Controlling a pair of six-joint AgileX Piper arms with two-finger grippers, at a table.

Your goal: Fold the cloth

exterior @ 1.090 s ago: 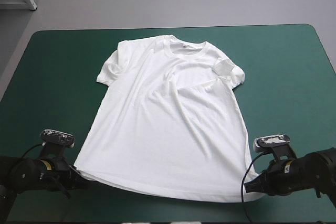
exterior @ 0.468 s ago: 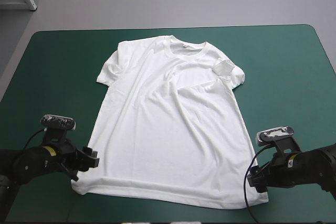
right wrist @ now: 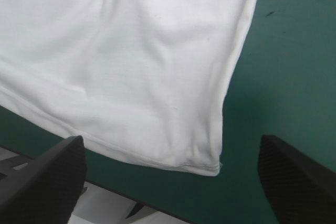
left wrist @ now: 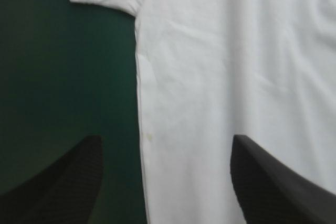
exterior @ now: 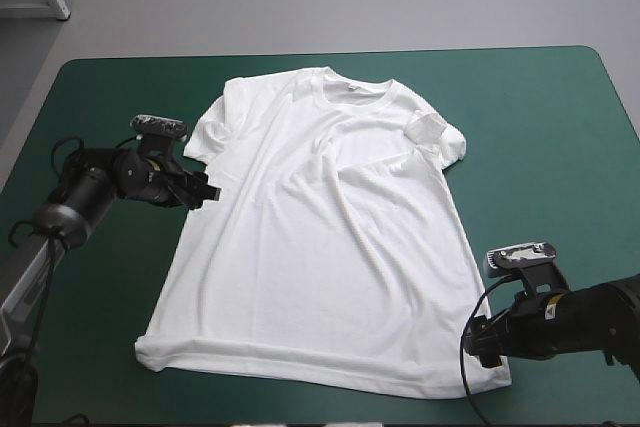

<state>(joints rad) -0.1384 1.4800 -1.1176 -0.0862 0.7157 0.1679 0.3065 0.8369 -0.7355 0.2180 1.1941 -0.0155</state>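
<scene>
Hem: nearest part of the T-shirt, lying close to the near edge of the surface, lightly rippled.
Right gripper: low at the near right corner of the hem, over the teal-green cover.
Right fingers: black and apart. The hem corner lies ahead of them, between the 2, not clamped.
T-shirt position: white, short-sleeved, spread flat across the middle of the surface, hem near and collar far. Shallow creases cross the chest.
Left gripper: at the left side seam, just nearer than the left sleeve.
Left fingers: black and apart, 1 over the cover and 1 over the white cloth, with the side seam running between them. Contact with the cloth: cannot tell.
Sleeves: the left sleeve lies flat. The right sleeve is bunched, with a small grey patch on it.
Collar: farthest part, near the far edge, well apart from both grippers.
</scene>
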